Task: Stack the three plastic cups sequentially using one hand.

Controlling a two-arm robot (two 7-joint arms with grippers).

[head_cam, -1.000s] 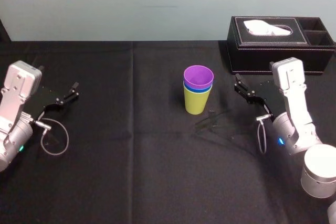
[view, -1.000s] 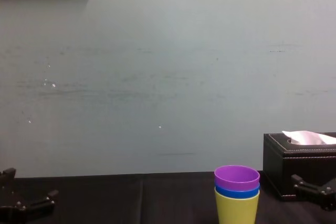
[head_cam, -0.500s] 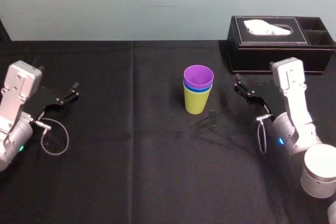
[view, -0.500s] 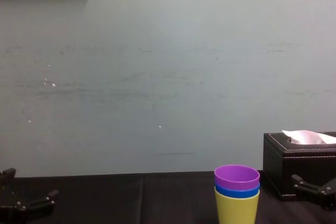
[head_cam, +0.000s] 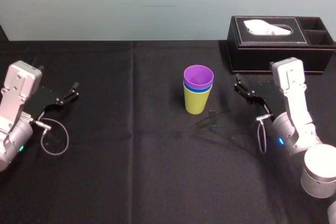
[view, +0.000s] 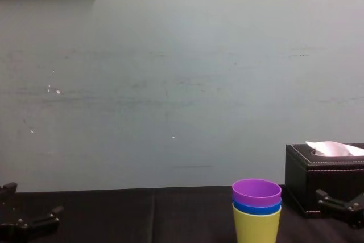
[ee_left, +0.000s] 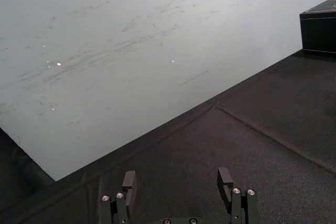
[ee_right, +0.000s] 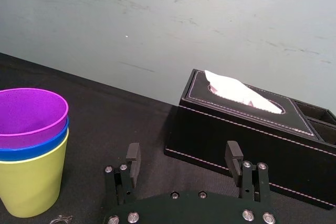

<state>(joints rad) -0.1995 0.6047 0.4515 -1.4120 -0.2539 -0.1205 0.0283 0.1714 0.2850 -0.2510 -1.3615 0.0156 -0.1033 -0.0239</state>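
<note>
- Three plastic cups are nested upright mid-table: purple cup (head_cam: 198, 76) inside blue cup (ee_right: 37, 151) inside lime-yellow cup (head_cam: 197, 103).
- The right gripper (head_cam: 238, 85) is held near the stack's right side, apart from it, jaws spread, nothing gripped.
- The left gripper (head_cam: 75, 89) is parked far left over the black tablecloth (head_cam: 157, 161), jaws spread, empty.
- A black tissue box (head_cam: 278, 43) is seen behind the right gripper.

Purple cup (head_cam: 198, 76) nested in blue cup (head_cam: 202, 91), in lime-yellow cup (head_cam: 197, 103), upright.
</note>
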